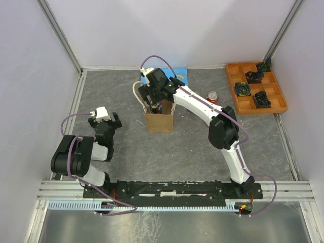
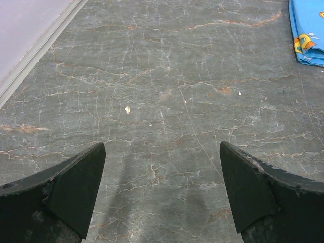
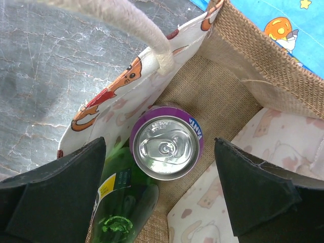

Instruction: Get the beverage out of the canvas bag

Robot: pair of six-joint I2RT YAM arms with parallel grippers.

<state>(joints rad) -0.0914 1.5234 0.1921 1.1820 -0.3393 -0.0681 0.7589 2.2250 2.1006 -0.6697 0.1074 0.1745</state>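
**Everything else sitting on that table**

So the grey marbled stone-look table (image 1: 192, 147) has an orange plastic tray with square compartments (image 1: 244, 105) in its far right corner. Four of the compartments each hold a dark bundled thing (image 1: 253, 76), too small to say what. A red drink can (image 1: 212, 97) stands upright just left of the tray, not touching it. A folded blue cloth with cartoon prints (image 1: 180, 76) lies at the middle of the far edge. There's also a tiny pale crumb (image 2: 127, 109) on the left half.
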